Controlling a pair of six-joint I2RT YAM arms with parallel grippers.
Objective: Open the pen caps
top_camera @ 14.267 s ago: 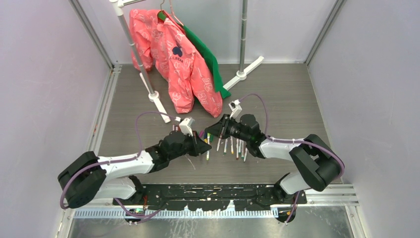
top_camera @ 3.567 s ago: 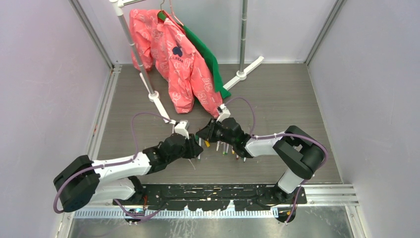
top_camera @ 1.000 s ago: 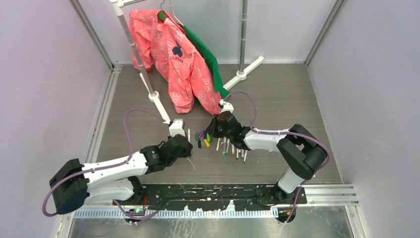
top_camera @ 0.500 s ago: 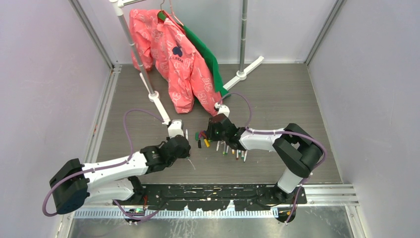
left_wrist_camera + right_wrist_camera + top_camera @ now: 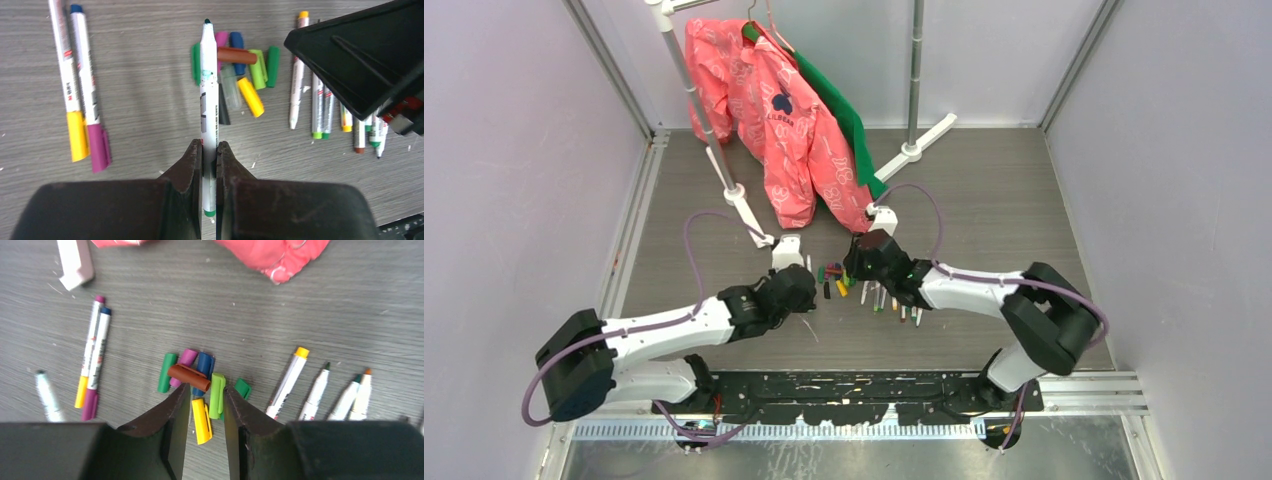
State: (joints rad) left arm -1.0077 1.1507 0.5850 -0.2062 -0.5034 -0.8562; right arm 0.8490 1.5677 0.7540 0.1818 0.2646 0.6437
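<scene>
Caps come off one pen at a time, and this pen looks done. The left gripper (image 5: 210,146) is pinched tight on a thin white plastic pen (image 5: 208,95) with a bare green tip. Small loose plastic pen caps (image 5: 189,377) in many colours lie piled at one o'clock from it. The right gripper (image 5: 206,392) hangs over them, fingers partly apart, holding nothing. Next, I think, this pen goes down, then the yellow cap (image 5: 77,136) at ten o'clock needs pulling.

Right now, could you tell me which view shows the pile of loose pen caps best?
The right wrist view: the pen caps lie unobstructed, colours distinct, right by its jaws. The left wrist view shows them partly crossed by the held pen; the top view shows only tiny coloured specks.
</scene>
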